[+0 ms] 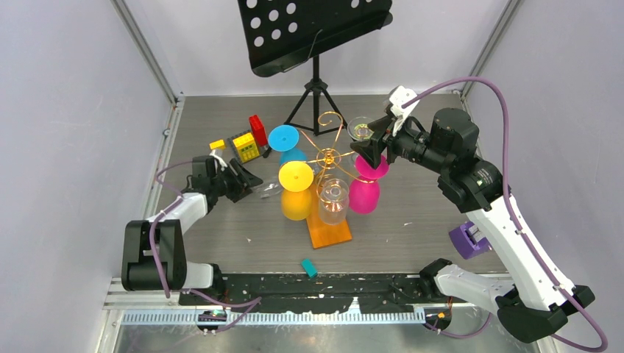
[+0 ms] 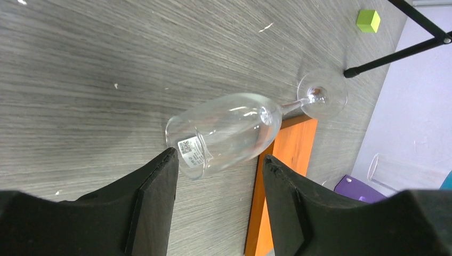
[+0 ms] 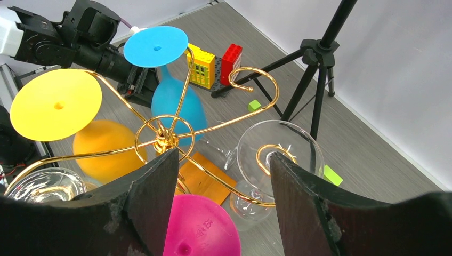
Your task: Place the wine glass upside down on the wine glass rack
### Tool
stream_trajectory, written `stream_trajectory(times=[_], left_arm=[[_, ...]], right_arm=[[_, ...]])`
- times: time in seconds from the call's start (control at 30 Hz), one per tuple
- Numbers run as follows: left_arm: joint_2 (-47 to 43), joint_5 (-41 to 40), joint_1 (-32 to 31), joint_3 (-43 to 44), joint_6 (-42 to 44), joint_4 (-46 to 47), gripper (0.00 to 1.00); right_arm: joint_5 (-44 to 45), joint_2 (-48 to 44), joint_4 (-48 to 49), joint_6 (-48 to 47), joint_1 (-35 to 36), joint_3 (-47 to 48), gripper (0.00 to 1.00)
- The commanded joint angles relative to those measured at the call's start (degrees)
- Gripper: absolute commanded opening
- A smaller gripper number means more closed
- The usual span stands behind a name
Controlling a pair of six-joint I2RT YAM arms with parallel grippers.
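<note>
A clear wine glass [image 2: 229,128] lies on its side on the grey table, with its foot [image 2: 322,98] pointing away toward the orange base [image 2: 290,154]. My left gripper [image 2: 218,157] is open, and the glass's rim sits just beyond its fingertips, ungripped. In the top view the same glass [image 1: 268,190] lies just ahead of the left gripper [image 1: 246,180]. The gold wire wine glass rack [image 1: 327,154] holds blue, yellow, magenta and two clear glasses upside down. My right gripper [image 3: 224,154] is open and empty above the magenta glass's foot [image 3: 200,226].
A black music stand [image 1: 316,29] on a tripod stands behind the rack. Toy brick blocks [image 1: 250,140] sit at the back left. A purple object [image 1: 467,239] lies at the right and a teal block [image 1: 309,268] at the front. A green cube [image 2: 368,20] lies near the tripod.
</note>
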Motion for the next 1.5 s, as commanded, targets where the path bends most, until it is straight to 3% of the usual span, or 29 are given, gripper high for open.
stream_trajectory(times=[0.0,0.53,0.73,1.23,1.47], left_arm=[[-1.95,-0.32,-0.45,-1.27,-1.25,1.41,0.58],[2.96,-0.33,-3.96,-0.6,-4.74,9.6,0.44],[3.79,-0.2,-4.12,-2.4,-6.7,14.58,0.32],[-4.19,-5.73,-4.79,-7.4,-11.71,22.0,0.05],[-4.82,-6.83,-5.99,-5.06,-12.62,22.66,0.0]], right_arm=[[-1.16,0.12,1.68,0.61,-0.12,0.27,0.69],[-2.15,0.16,1.65,0.96,-0.09,0.56,0.69],[-2.31,0.3,1.69,0.89,-0.07,0.54,0.69],[-2.97,0.78,1.82,0.71,-0.07,-0.12,0.69],[-3.14,0.58,1.82,0.71,-0.07,-0.67,0.69]])
